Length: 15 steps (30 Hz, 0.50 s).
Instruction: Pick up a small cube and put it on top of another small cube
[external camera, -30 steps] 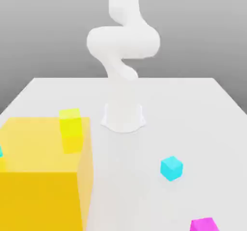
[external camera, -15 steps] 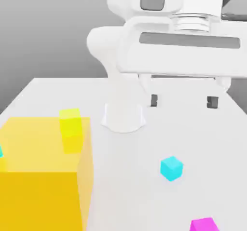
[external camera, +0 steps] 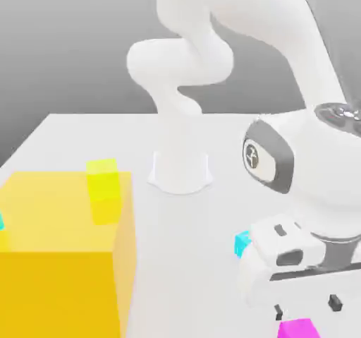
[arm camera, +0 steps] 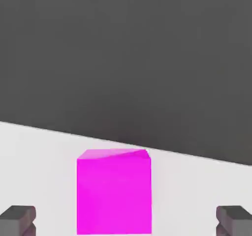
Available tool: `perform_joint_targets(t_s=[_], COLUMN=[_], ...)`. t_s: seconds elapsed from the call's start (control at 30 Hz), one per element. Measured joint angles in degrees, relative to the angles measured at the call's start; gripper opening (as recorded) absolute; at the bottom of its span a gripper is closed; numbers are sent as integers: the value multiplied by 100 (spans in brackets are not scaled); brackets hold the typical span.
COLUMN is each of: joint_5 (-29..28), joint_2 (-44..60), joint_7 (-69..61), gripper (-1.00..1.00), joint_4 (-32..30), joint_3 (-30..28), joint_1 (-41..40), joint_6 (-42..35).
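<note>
1. The gripper (external camera: 306, 307), at the exterior view's lower right, hangs with its fingers spread wide, holding nothing.
2. The magenta-pink cube (external camera: 299, 328) sits on the white table (external camera: 183, 245) directly beneath, between the fingertips (arm camera: 18, 219), untouched.

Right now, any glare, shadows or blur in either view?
Exterior view: flat, even light, no glare, no clear cast shadows on the table; edges slightly soft; the arm hides most of the cyan cube. Hand view: magenta cube evenly lit, top face paler, between the open gripper fingertips; dark plain background.
</note>
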Motion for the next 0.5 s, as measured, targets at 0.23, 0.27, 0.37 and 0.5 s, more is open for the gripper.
perform_joint_targets(t_s=[0.23, 0.27, 0.37, 0.5], joint_5=[-105, -133, 4, 294], joint_2=[376, 461, 89, -684], joint_7=[77, 98, 1, -233], gripper=[-100, -100, -100, -100], joint_4=[84, 103, 16, -418], joint_3=[-129, -160, -39, 230], joint_1=[109, 134, 44, -101], joint_6=[284, 348, 63, -279])
